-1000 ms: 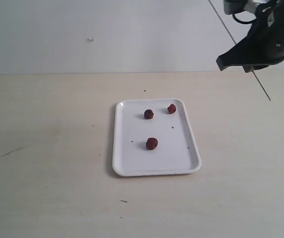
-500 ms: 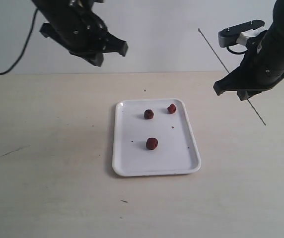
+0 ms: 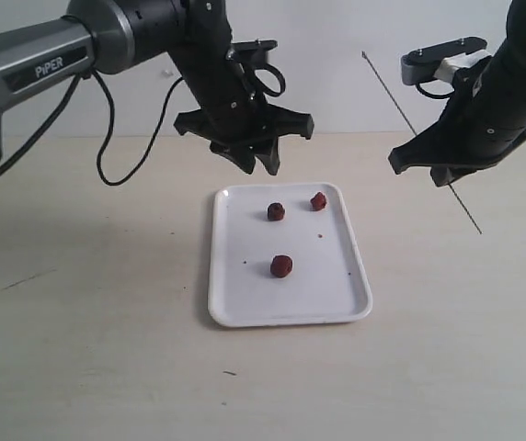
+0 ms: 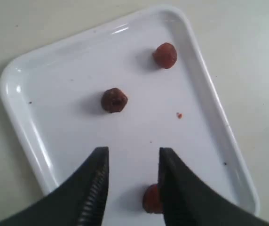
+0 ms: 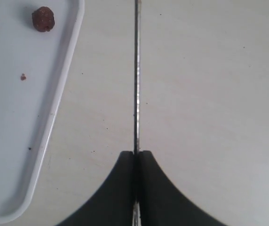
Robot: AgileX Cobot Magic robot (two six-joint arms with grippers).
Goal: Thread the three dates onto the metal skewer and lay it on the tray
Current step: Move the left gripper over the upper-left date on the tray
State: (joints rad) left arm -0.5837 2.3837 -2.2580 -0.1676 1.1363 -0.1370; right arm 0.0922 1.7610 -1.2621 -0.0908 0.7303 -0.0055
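Note:
Three dates lie on the white tray (image 3: pixel 219 276): two near its far end (image 3: pixel 276 211) (image 3: pixel 318 201) and one in the middle (image 3: pixel 281 266). Above the tray's far edge hangs my left gripper (image 3: pixel 258 167), open, touching none of them. The left wrist view shows its jaws (image 4: pixel 133 153) apart over the bare tray (image 4: pixel 21 117), two dates ahead (image 4: pixel 114 100) (image 4: pixel 165 55) and a third (image 4: pixel 150 200) half hidden behind one finger. To the right of the tray, in the air, my right gripper (image 3: pixel 447 175) (image 5: pixel 135 153) is shut on the thin metal skewer (image 3: pixel 401 106) (image 5: pixel 136 70), which slants across it.
The pale wooden table (image 3: pixel 88 276) surrounds the tray. A black cable (image 3: pixel 107 138) hangs from the left arm behind the tray's left side. The right wrist view shows the tray's edge (image 5: pixel 64 80) with one date (image 5: pixel 43 19) beside the skewer.
My left arm has swung in from the upper left to above the tray's far end, and its jaws have opened. The right gripper with the skewer has come down and a little left.

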